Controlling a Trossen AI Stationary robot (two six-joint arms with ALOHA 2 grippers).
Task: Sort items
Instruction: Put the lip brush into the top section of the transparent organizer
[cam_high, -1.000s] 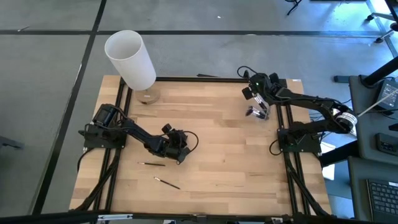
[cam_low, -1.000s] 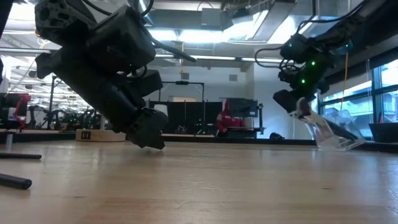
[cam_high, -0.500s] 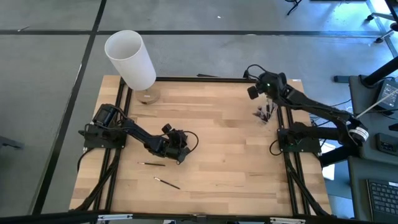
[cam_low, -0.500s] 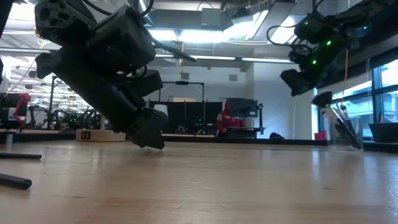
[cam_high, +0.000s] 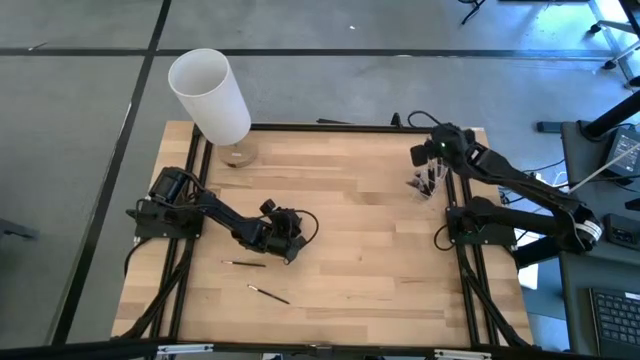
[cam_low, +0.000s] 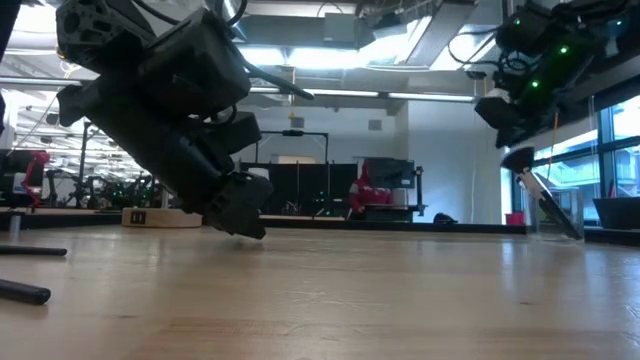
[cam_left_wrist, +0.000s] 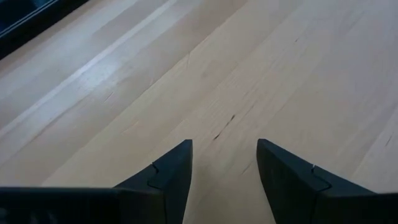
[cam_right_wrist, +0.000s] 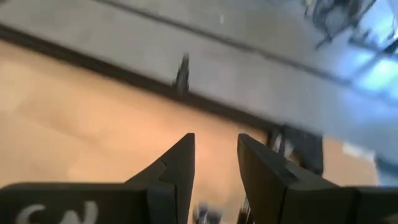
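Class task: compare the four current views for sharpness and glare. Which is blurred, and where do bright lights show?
Right wrist view: smeared, the right tool alone crisp. Left wrist view: sharp wood grain. Low view: bright ceiling lights, left tool dark against them. High view: even light.

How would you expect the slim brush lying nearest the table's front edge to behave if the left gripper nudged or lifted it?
The brush looks thin and round, so a nudge would probably roll it. Lying flat on the table, it leaves little height to pinch. It likely weighs very little. The left gripper is open beside it.

Two loose brushes (cam_high: 244, 263) (cam_high: 269, 293), one white cylinder (cam_high: 210, 96)
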